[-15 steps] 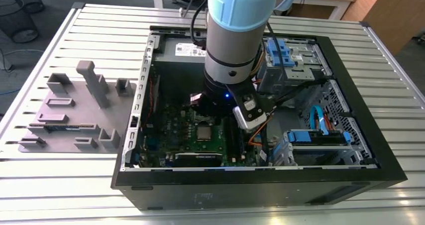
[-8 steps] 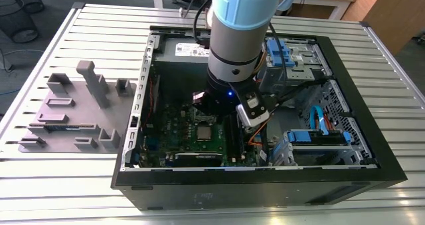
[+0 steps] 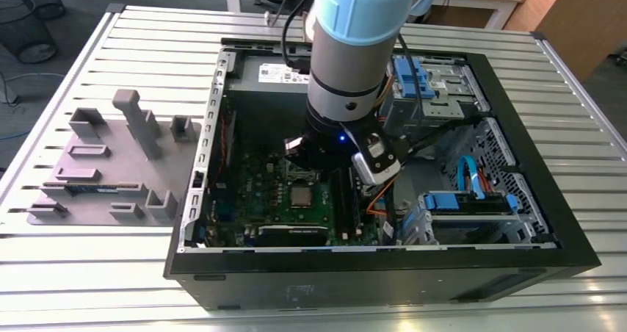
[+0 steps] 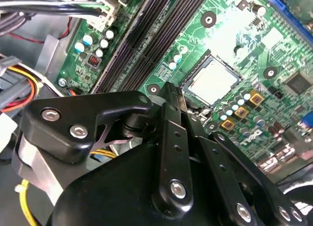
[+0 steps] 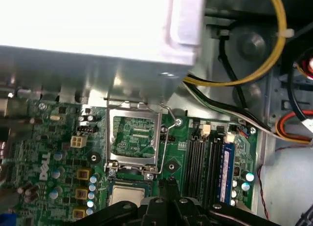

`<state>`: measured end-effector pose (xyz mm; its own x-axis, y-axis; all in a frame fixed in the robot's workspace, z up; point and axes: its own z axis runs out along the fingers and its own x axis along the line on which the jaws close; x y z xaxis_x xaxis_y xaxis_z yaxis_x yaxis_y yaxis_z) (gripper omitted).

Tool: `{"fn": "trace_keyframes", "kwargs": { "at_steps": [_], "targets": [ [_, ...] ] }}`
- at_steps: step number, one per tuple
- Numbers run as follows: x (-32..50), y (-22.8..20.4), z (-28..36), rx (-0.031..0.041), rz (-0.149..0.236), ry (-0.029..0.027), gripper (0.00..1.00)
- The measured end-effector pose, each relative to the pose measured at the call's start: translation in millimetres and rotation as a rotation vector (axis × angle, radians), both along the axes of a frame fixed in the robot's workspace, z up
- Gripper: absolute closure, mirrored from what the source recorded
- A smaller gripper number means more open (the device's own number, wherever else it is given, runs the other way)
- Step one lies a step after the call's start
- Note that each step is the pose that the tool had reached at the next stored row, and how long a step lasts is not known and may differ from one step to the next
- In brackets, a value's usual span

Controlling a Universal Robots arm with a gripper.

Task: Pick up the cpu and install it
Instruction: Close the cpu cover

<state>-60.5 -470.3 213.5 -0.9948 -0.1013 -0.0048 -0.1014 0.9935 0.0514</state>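
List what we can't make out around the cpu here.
- One edge of the cpu, first wrist view: covered by the gripper.
- Board beyond the socket frame, first wrist view: behind a pale box.
- Board next to the cpu, exterior view: behind the arm.

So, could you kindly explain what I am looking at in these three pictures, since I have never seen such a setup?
It is one robot arm reaching into an open computer case that lies on a slatted metal table. The exterior view looks on from off the arm. Both wrist views come from cameras riding on the arm, looking past the black gripper at the green motherboard. On the exterior view's left stands a grey parts holder. The cpu, a small silvery square, sits in its socket, with the hinged metal frame raised open. The gripper hangs near it, not holding it.
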Motion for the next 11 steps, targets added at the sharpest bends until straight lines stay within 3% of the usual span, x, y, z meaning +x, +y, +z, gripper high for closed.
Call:
{"fn": "trace_keyframes", "kwargs": {
  "at_steps": [2, 5, 11],
  "targets": [
    [0.0, 0.0, -0.8, 0.0, 0.066, 0.0, 0.89],
    [0.1, 0.0, -1.3, 0.0001, 0.11, 0.0, 0.89],
    [0.2, 2.0, -1.6, 0.0002, 0.12, -0.0001, 0.89]
  ]
}}
